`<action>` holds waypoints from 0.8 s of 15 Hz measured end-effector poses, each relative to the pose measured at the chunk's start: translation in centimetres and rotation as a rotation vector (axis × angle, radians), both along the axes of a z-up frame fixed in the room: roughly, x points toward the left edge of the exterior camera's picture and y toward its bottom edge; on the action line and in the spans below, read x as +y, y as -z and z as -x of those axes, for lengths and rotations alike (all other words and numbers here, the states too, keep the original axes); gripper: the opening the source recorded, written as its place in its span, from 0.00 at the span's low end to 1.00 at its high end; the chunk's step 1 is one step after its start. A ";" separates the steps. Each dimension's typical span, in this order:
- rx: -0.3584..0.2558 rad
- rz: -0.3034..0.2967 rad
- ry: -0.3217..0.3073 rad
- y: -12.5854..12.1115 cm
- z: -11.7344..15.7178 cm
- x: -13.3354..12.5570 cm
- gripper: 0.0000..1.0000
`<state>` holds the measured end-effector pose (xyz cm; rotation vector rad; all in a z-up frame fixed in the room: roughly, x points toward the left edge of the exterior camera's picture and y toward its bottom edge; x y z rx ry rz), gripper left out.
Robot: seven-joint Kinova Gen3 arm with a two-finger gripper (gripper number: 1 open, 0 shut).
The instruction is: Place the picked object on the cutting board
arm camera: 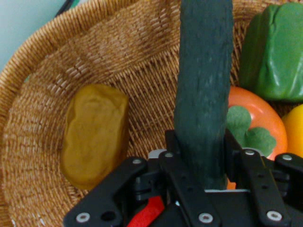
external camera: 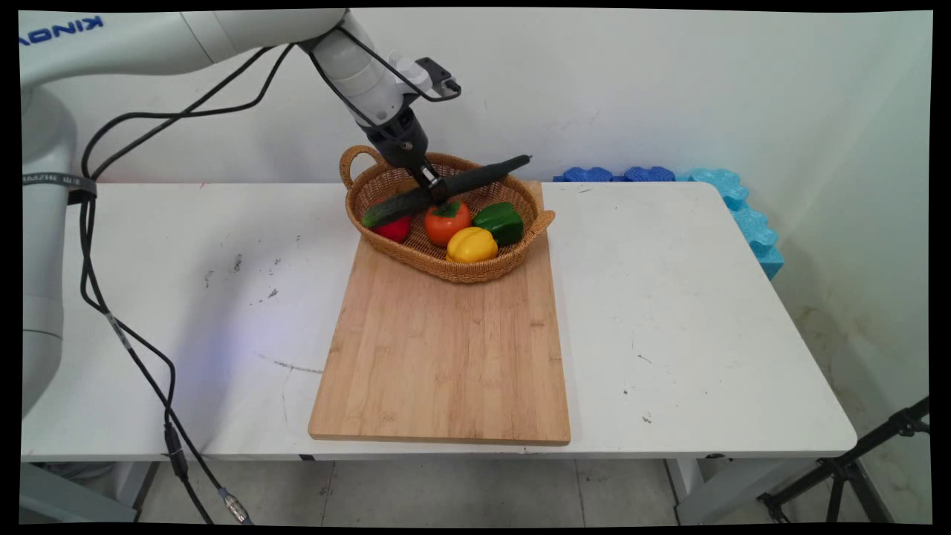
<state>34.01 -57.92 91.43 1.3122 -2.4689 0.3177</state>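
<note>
- Gripper (external camera: 433,189) is clamped on a cucumber (external camera: 446,190) near its middle, holding it just above the wicker basket (external camera: 475,271).
- Cucumber is tilted, its paler end low toward the basket's left rim, its dark end raised past the far rim.
- Basket sits at the far end of the wooden cutting board (external camera: 446,357), mid-table.
- Inside: red vegetable (external camera: 394,229), persimmon (external camera: 446,221), yellow pepper (external camera: 471,245), green pepper (external camera: 499,221), potato (arm camera: 94,135).
- Cucumber looks stiff, light and rough-skinned; being long, it would likely pivot unless gripped mid-length.
</note>
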 end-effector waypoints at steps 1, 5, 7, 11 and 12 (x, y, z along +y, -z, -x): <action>0.006 0.008 0.012 -0.3 -0.1 0.0 0.00; 0.044 0.064 0.081 -3.6 -0.8 1.0 0.00; 0.061 0.089 0.118 -5.5 -1.2 1.8 0.00; 0.126 0.137 0.239 -10.8 -2.5 6.0 0.00; 0.144 0.141 0.270 -12.0 -2.8 7.4 0.00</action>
